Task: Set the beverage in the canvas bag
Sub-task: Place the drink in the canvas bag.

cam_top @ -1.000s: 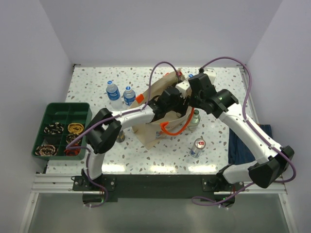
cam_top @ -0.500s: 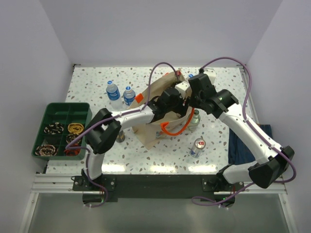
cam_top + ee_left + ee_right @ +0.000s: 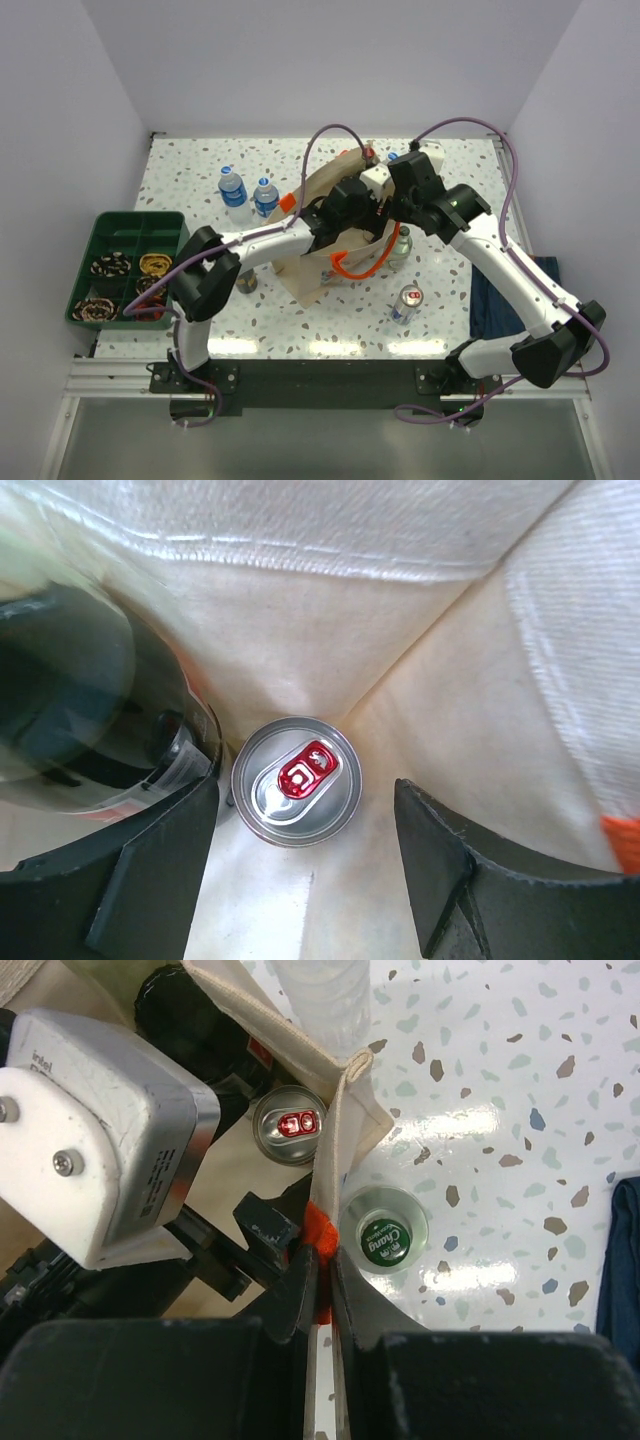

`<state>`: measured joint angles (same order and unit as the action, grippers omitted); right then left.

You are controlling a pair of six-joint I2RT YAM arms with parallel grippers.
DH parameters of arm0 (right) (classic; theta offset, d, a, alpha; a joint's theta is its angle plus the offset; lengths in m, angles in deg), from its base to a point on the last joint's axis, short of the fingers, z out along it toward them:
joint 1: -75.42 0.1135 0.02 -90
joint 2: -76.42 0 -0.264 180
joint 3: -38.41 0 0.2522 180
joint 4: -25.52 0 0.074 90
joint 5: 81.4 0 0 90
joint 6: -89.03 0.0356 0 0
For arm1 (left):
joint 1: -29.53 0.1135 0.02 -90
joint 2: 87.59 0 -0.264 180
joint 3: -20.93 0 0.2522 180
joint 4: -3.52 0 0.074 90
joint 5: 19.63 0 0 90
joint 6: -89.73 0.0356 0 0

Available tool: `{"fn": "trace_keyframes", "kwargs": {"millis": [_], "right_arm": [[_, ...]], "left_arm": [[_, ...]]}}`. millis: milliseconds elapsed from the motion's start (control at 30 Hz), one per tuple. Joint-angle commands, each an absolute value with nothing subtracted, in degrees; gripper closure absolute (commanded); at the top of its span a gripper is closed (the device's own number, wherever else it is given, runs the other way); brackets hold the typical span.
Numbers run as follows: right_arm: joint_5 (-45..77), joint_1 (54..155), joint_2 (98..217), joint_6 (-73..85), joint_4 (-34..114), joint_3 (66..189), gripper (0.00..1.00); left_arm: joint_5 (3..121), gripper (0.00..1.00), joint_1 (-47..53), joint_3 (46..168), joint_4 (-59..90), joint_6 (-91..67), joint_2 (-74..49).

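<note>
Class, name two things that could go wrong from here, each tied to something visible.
Lifting out, the open left gripper could clip the can and tip it toward the dark bottle. The right gripper pinches the rim of the canvas bag; a tug could knock the green-capped bottle just outside.

One canvas bag [image 3: 303,272]; one green tray [image 3: 135,215]
</note>
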<state>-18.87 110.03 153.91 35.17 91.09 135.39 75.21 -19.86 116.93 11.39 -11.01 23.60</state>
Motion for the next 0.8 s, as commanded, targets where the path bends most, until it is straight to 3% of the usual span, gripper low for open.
{"fn": "trace_keyframes", "kwargs": {"millis": [0, 767], "right_arm": [[-18.65, 110.23, 152.44, 36.47, 90.08, 134.79, 0.94], [-21.64, 110.14, 151.39, 33.75, 88.15, 138.04, 0.92]], "left_arm": [[77.22, 0.24, -20.65, 116.43, 7.61, -8.44, 19.37], [81.09, 0.22, -20.83, 112.21, 11.13, -8.44, 6.98]]}}
